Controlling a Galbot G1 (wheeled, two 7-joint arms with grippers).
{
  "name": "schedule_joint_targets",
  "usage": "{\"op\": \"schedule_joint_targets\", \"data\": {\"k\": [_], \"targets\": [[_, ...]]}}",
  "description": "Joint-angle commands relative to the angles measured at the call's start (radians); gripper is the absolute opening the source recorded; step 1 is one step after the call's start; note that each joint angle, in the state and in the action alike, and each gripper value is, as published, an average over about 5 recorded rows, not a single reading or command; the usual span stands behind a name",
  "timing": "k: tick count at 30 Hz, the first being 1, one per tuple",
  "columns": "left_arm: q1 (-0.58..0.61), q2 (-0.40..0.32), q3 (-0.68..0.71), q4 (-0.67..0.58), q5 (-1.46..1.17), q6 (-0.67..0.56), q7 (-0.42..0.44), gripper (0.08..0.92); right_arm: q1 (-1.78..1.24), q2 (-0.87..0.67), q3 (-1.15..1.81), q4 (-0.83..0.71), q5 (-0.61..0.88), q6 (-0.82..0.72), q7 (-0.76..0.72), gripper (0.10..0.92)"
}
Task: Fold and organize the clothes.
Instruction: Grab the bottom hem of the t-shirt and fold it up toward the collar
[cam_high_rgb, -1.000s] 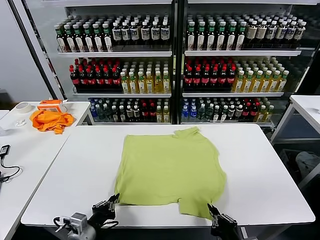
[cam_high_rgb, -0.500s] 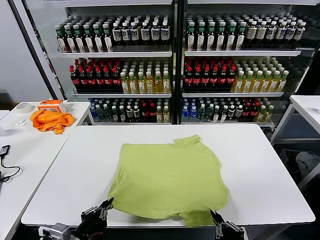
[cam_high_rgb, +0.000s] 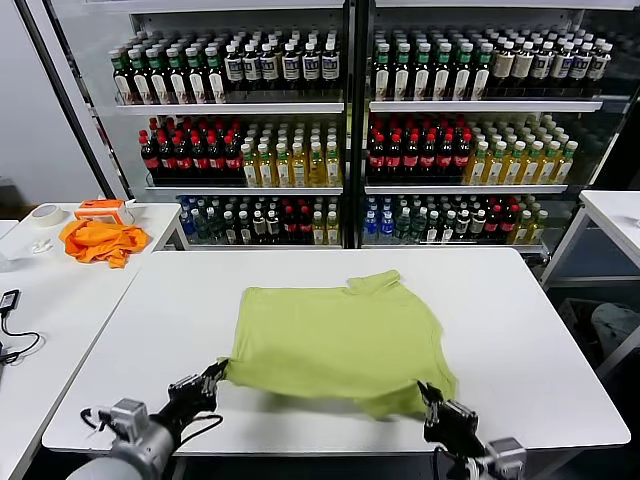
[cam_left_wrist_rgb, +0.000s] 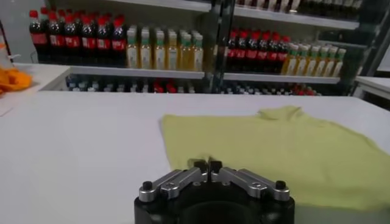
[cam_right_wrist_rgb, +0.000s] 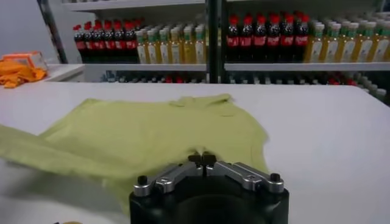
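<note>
Lime-green cotton dominates the head view: the shirt (cam_high_rgb: 340, 335) lies on the white table (cam_high_rgb: 520, 340), its collar end toward the right and its near side lifted off the tabletop, doubled up over the rest of the cloth. The left gripper (cam_high_rgb: 212, 377) pinches the shirt's near-left corner, fingers closed on the fabric; the right gripper (cam_high_rgb: 428, 393) does the same at the shirt's near-right corner. Well left of the shirt, on a side table (cam_high_rgb: 60, 290), sits an orange cloth (cam_high_rgb: 100, 241) (bunched beside a roll of tape (cam_high_rgb: 46, 214)).

From the left wrist, the left gripper (cam_left_wrist_rgb: 207, 165) shows its fingertips pressed together on the shirt's (cam_left_wrist_rgb: 286, 152) edge, the green cloth spreading away across the table (cam_left_wrist_rgb: 79, 140) toward the bottle shelves (cam_left_wrist_rgb: 183, 55).

From the right wrist, the right gripper (cam_right_wrist_rgb: 203, 160) is likewise clamped on the shirt (cam_right_wrist_rgb: 152, 128), with a fold of fabric hanging beside it above the table (cam_right_wrist_rgb: 323, 134) (the raised side sags between the two grips). The orange cloth (cam_right_wrist_rgb: 18, 68) shows far beyond the shirt, near the bottle shelves (cam_right_wrist_rgb: 244, 42).
</note>
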Motion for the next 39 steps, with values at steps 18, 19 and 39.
{"op": "schedule_joint_targets", "data": {"k": [18,19,39], "targets": [[-0.399,-0.047,0.257,0.348,0.020,0.004,0.026,0.084,0.186,0.050,-0.030,-0.214,0.025,-0.013,-0.006,0.105],[-0.410,-0.054,0.261,0.361,0.023,0.004,0.022,0.084,0.187,0.052,-0.030,-0.217,0.024,-0.012,-0.008,0.105],[-0.335,-0.020,0.177,0.321,0.015,-0.008,0.004,0.437,0.107,0.028,0.045,-0.120,0.010,-0.087,-0.010,0.611]]}}
